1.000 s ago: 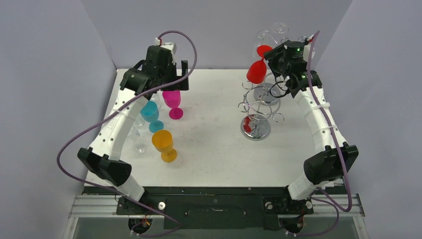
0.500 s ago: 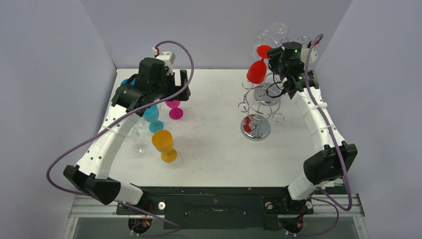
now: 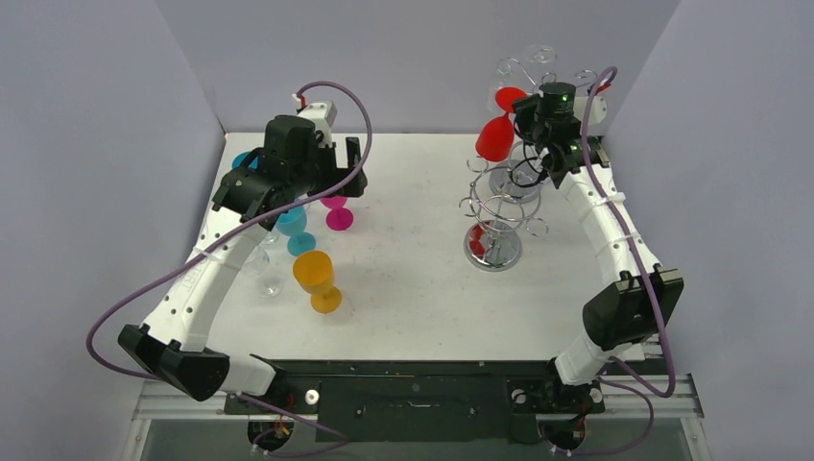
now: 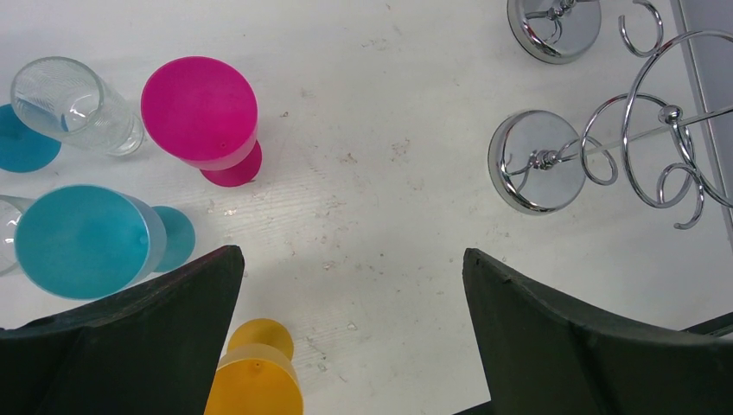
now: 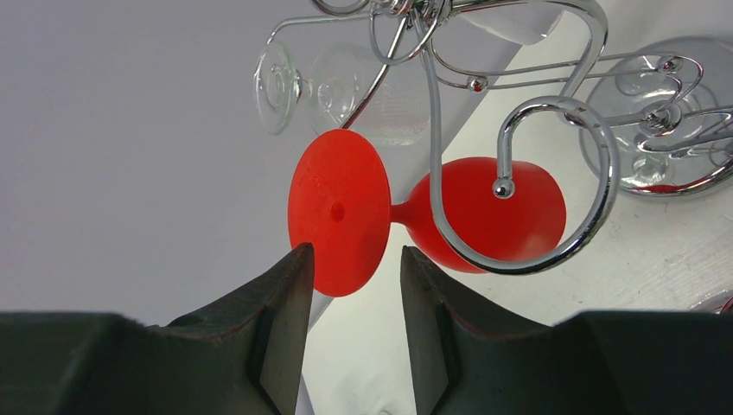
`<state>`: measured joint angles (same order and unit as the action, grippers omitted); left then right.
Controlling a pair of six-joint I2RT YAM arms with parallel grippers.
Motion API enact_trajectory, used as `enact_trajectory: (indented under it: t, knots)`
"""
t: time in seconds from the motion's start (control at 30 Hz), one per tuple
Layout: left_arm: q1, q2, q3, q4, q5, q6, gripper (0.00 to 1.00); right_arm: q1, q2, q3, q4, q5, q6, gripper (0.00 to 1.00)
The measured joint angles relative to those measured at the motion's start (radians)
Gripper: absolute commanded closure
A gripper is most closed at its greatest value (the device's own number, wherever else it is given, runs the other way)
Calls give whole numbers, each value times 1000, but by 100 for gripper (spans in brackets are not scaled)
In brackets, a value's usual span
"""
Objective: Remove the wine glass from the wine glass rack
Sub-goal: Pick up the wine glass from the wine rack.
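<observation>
A red wine glass (image 5: 484,212) hangs by its stem on a chrome wire rack (image 5: 527,156), its round foot (image 5: 339,212) facing my right gripper (image 5: 350,268). The right gripper is open, its jaws either side of the foot's lower edge, not closed on it. In the top view the red glass (image 3: 495,137) hangs at the rack's (image 3: 499,206) upper left, beside the right gripper (image 3: 531,113). A clear glass (image 5: 341,86) hangs behind. My left gripper (image 4: 353,285) is open and empty above the table, high over the left-hand glasses (image 3: 288,168).
On the left stand a pink glass (image 4: 203,117), a teal glass (image 4: 82,242), an orange glass (image 4: 255,389) and a clear tumbler (image 4: 73,104). Two chrome rack bases (image 4: 532,164) sit at the right. Grey walls close in at the back and sides.
My left arm has pulled back slightly at about the same height. My right gripper has closed slightly at the red glass's foot.
</observation>
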<state>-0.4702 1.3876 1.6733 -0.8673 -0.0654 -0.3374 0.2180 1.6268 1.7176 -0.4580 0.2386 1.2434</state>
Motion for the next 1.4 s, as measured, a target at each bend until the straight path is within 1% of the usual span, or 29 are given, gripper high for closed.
enact_trajectory:
  t: [0.07, 0.17, 0.37, 0.63, 0.8, 1.4]
  knots:
    - [0, -3, -3, 1, 0, 0, 4, 0, 7, 0, 0, 0, 0, 64]
    - [0, -10, -9, 5, 0, 0, 4, -1, 19, 0, 1, -2, 3, 72]
    - [0, -20, -22, 6, 0, 0, 4, -6, 55, 13, 16, -14, 20, 81]
    - [0, -30, -47, 11, 0, 0, 4, -14, 53, 14, 38, -21, 35, 91]
    - [0, -33, -48, 12, 0, 0, 4, -14, 41, 14, 46, -28, 45, 100]
    - [0, -47, -72, 28, 0, 0, 4, -23, 17, -20, 90, -100, 70, 100]
